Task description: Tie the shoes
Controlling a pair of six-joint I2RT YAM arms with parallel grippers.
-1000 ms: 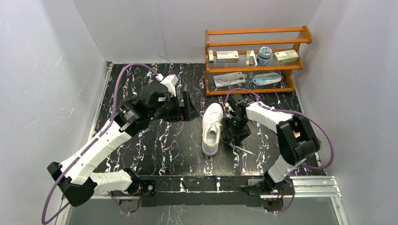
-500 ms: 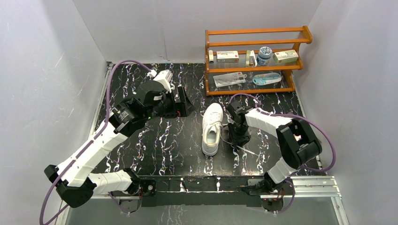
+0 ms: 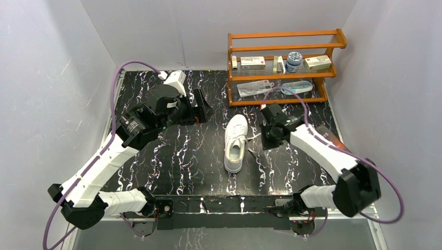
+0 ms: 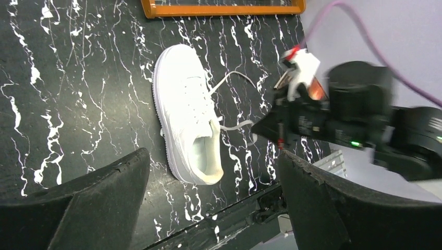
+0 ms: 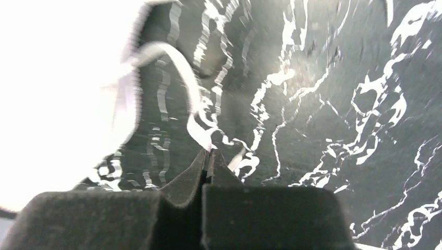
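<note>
One white sneaker (image 3: 235,143) lies in the middle of the black marbled table, toe toward the back; it also shows in the left wrist view (image 4: 187,112). My right gripper (image 3: 264,138) is just right of the shoe and shut on a thin white lace (image 5: 195,117) that runs from the shoe (image 5: 62,78) to the fingertips (image 5: 208,154). The left wrist view shows that lace (image 4: 237,125) stretched to the right gripper (image 4: 263,127). My left gripper (image 3: 204,108) hovers open left of the shoe's toe, jaws wide apart (image 4: 213,156) and holding nothing.
A wooden rack (image 3: 281,67) with small boxes and a jar stands at the back right, close behind the shoe. A dark flat thing (image 3: 329,134) lies partly under the right arm. Grey walls close in on both sides.
The right gripper shut on the lace and drew it up, with its arm swinging outward. The left arm drifted slightly back and left, still open.
</note>
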